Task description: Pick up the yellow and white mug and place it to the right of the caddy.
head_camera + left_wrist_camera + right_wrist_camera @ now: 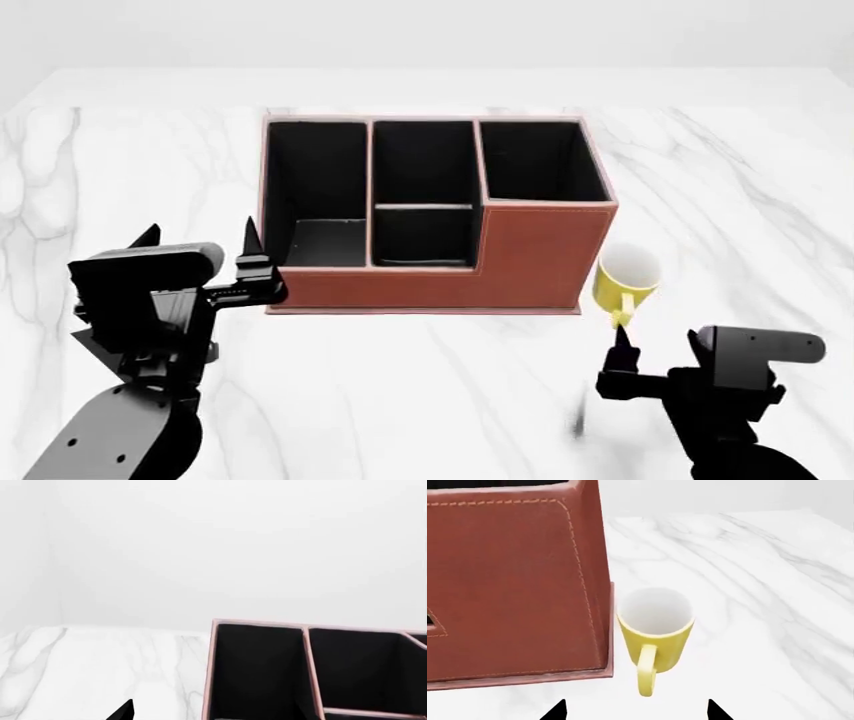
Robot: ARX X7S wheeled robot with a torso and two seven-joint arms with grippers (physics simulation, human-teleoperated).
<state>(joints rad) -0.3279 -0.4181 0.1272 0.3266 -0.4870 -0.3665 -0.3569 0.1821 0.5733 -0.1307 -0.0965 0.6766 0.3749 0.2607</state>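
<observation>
The yellow and white mug stands upright just beside the caddy's right front corner, handle toward the wide-open, empty right gripper — seemingly placed, or awaiting grasp — while the left gripper idles, its spread unclear.

Mug upright on table, just right of caddy, near its front corner
</observation>
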